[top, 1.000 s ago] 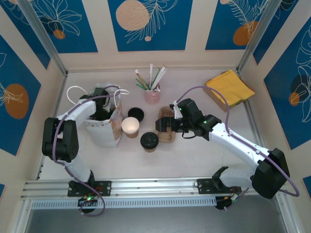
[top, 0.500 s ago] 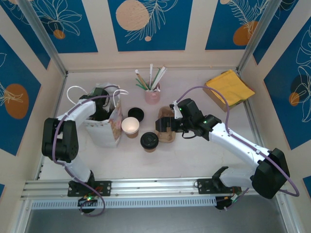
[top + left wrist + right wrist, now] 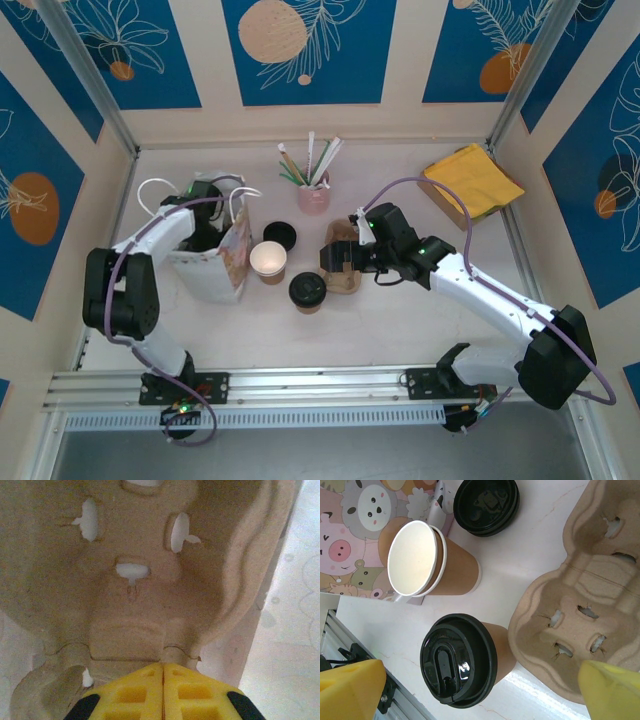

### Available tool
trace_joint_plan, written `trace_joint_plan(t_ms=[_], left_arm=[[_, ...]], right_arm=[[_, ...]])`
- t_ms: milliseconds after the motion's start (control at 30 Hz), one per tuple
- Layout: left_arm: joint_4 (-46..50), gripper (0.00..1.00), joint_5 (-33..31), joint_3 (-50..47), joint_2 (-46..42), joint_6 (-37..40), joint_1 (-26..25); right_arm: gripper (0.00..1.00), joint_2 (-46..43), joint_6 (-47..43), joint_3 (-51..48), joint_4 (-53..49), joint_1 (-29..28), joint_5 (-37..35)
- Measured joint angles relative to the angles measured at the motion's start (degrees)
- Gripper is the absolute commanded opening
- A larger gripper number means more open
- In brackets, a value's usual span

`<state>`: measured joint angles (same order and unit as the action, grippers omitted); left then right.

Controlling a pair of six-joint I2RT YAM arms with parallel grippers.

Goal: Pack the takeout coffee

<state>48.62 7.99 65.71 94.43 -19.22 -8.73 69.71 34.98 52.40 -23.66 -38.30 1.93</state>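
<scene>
Judging from how things lie, the packing is only partly done. The takeout coffee (image 3: 307, 290) has its lid on but stands on the surface (image 3: 400, 320), just beside the right claw (image 3: 340, 258) on its near side, not yet in a carrier or bag. The right claw is spread wide and hovers over a pulp carrier (image 3: 348, 282). The left claw (image 3: 162, 666) is pressed together, pinching nothing visible, and reaches down into the paper bag (image 3: 215, 270) with its tips close to a second pulp carrier (image 3: 140, 605). An open cup (image 3: 268, 258) and a loose lid (image 3: 279, 236) sit between the two claws. Compared with a second ago, the left arm's elbow sits lower and the bag's side is drawn in slightly. The right arm and the cups are unmoved.
</scene>
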Motion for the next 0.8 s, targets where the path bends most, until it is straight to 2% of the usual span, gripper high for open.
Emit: trace_joint_plan(t_ms=[267, 367, 800], left_arm=[[2.6, 0.14, -1.2, 0.3, -1.6, -0.5, 0.0], [3.8, 0.21, -1.7, 1.0, -2.4, -0.8, 0.0], [8.0, 0.22, -2.6, 5.1, -3.7, -2.0, 0.0]], right_arm=[[0.99, 0.0, 0.0, 0.0, 0.0, 0.0, 0.0], [0.99, 0.0, -0.2, 0.0, 0.0, 0.0, 0.0], [0.99, 0.0, -0.5, 0.0, 0.0, 0.3, 0.0]])
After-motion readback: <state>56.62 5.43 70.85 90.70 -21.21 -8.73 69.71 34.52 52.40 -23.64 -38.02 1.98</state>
